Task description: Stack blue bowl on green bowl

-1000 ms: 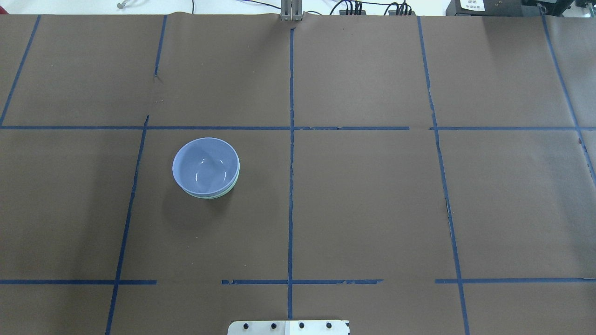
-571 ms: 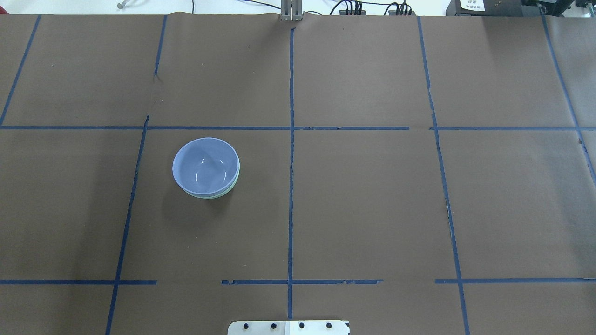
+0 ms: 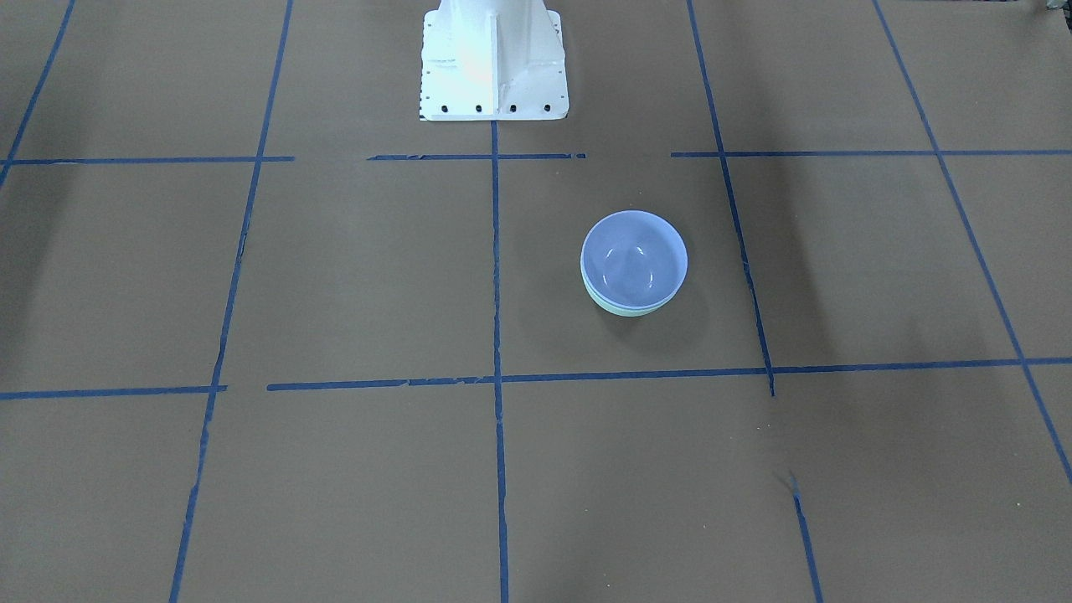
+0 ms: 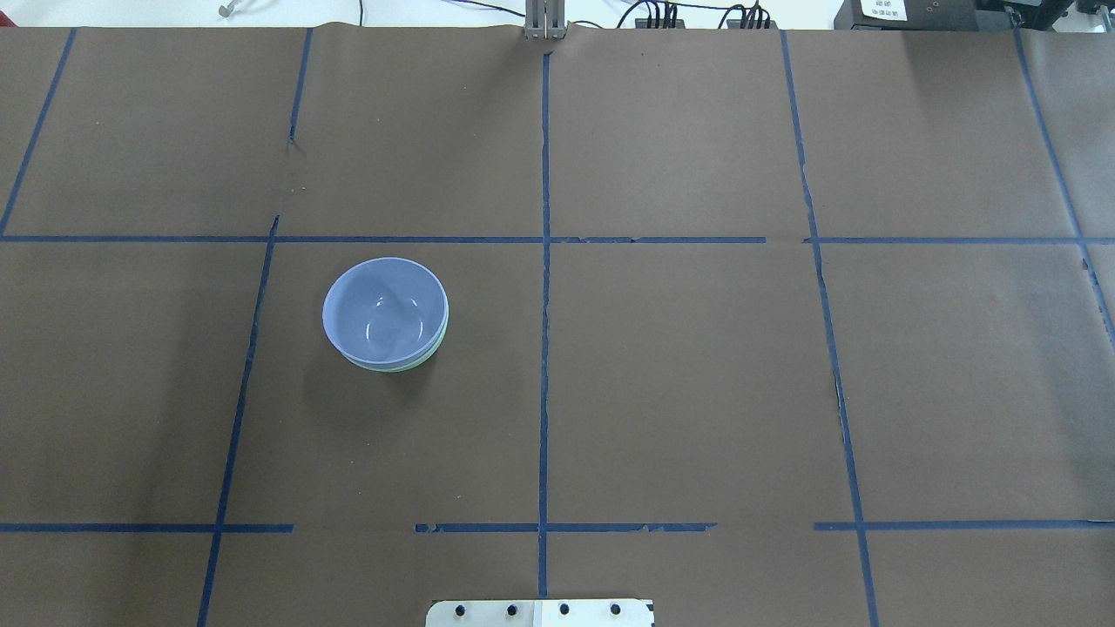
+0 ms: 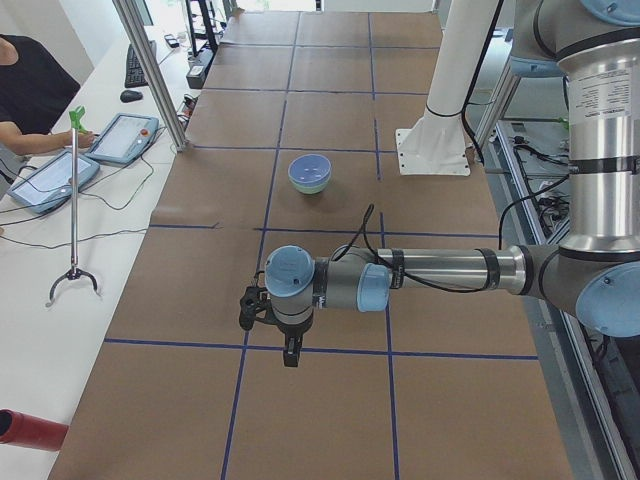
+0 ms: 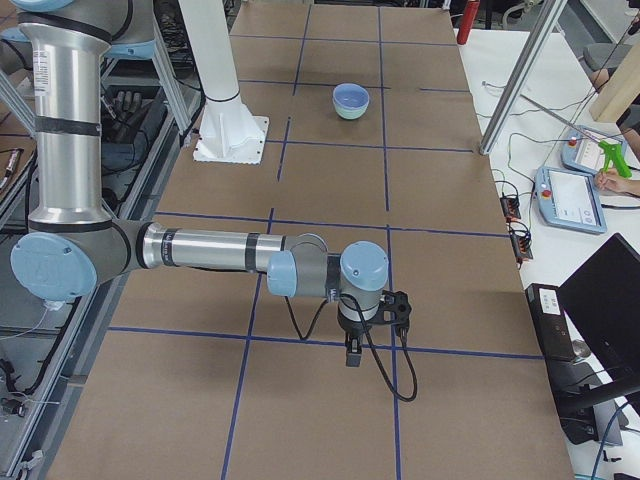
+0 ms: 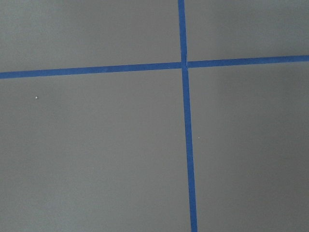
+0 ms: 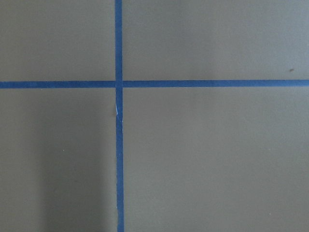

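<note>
A small, glossy periwinkle-blue bowl (image 4: 384, 309) sits inside a small, glossy mint-green bowl (image 4: 416, 363). Of the green one only a thin crescent shows under the blue rim. The pair stands on the brown paper-covered bench (image 4: 697, 392), in the robot's left half, near the centre line of the blue tape grid (image 4: 545, 348). To me the stacking looks done.

Both arms reach out over the left and right sides of the bench, well apart from the bowls. The left arm's fingers (image 5: 290, 352) and the right arm's fingers (image 6: 352, 354) hang downward. Whether they are apart or together I cannot tell from the side views.

What may go wrong now is this: I cannot judge whether the blue bowl is seated level. Both bowls are glossy, so a bump to the bench could make it rock or slide. An arm sweeping low across the bench could also knock the pair over.
</note>
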You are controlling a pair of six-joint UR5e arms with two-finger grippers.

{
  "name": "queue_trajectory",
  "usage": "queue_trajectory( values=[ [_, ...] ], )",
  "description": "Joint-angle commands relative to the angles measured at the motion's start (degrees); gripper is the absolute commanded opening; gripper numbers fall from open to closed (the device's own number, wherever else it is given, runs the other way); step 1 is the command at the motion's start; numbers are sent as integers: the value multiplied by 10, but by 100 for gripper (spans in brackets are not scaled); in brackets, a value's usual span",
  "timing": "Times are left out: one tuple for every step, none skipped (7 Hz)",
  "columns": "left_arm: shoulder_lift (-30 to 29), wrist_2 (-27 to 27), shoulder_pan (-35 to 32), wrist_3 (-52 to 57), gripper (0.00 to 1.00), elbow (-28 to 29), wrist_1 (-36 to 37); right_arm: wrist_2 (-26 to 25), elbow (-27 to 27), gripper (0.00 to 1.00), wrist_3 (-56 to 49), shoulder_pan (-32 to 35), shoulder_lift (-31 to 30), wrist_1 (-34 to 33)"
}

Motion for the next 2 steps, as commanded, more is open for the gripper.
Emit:
queue_trajectory(
  values=[
    [0, 0, 0, 0, 100, 0, 0, 0, 0, 100, 0, 0, 0, 0],
    [-1, 0, 0, 1, 100, 0, 0, 0, 0, 100, 0, 0, 0, 0]
  ],
)
